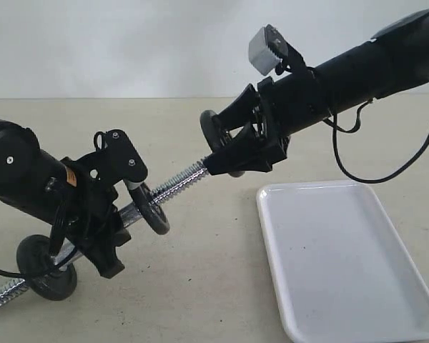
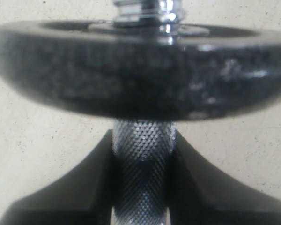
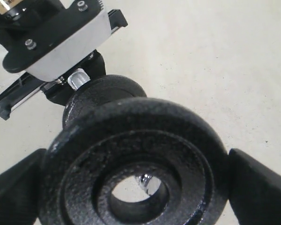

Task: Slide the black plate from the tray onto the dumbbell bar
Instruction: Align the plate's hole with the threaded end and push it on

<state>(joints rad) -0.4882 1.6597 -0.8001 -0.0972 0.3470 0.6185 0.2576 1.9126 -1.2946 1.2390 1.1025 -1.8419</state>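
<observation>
L hand [image 1: 121,214] is clamped on the knurled mid of the short chrome steel dumbbell bar [image 1: 179,180], holding it tilted w/ the threaded end up toward the R side. R hand [image 1: 218,146] grips the flat round matte-black iron plate [image 3: 145,126] by its rim, in the air right at that threaded tip. I see chrome thru the centre hole but can't tell if it's on. Plate's well clear of the white glossy rect tray [image 1: 343,264], which sits on the beige counter [image 1: 200,286] below the R arm.

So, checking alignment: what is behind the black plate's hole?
Through the hole in the black plate a chrome glint shows, apparently the tip of the dumbbell bar, with pale table around it. The plate covers part of the rest of the bar.
</observation>
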